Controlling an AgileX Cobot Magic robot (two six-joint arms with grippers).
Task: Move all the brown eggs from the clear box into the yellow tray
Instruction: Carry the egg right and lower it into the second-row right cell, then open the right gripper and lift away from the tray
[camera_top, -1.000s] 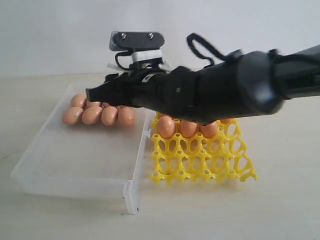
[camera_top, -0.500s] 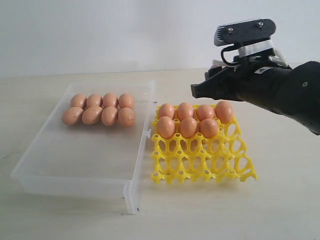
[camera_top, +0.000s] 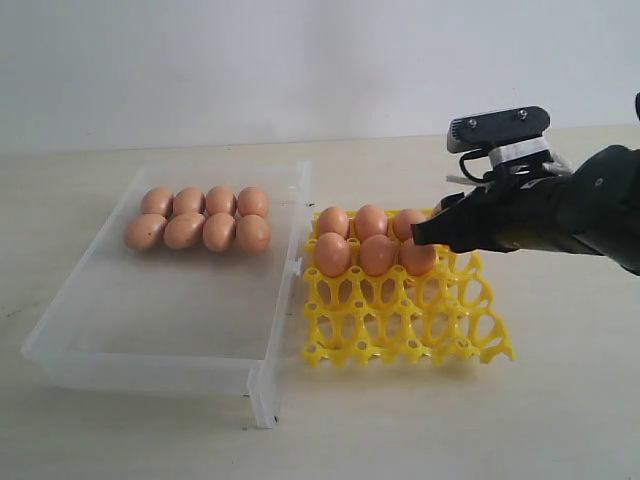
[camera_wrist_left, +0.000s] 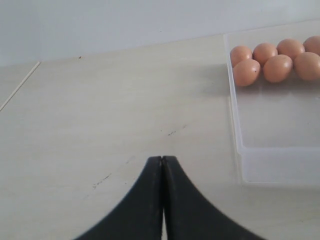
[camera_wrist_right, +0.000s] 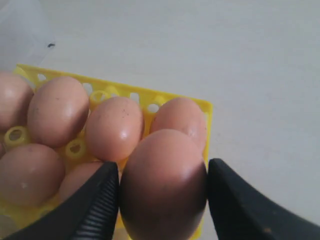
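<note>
About half the job is done. Eight brown eggs (camera_top: 198, 218) are left in the clear box (camera_top: 150, 345), in two rows of four at its far end. The yellow tray (camera_top: 400, 330) sits just beside the box on the desk (camera_top: 560, 400). It has four eggs in its back row and three in the second row. The two front rows are bare.

The right gripper (camera_top: 428, 236) is low over the tray's right side. Its jaws are wide around one more egg (camera_wrist_right: 162, 187), over the open spot at the end of the second row. I cannot tell if that egg touches the tray yet. The left gripper (camera_wrist_left: 161, 167) waits over the desk near the box. Its jaws are pressed together with nothing in them.

Half a second ago the right gripper was higher, above the tray's far right corner. Now it has come down, and it hides the last egg in the back row from the outside view.
</note>
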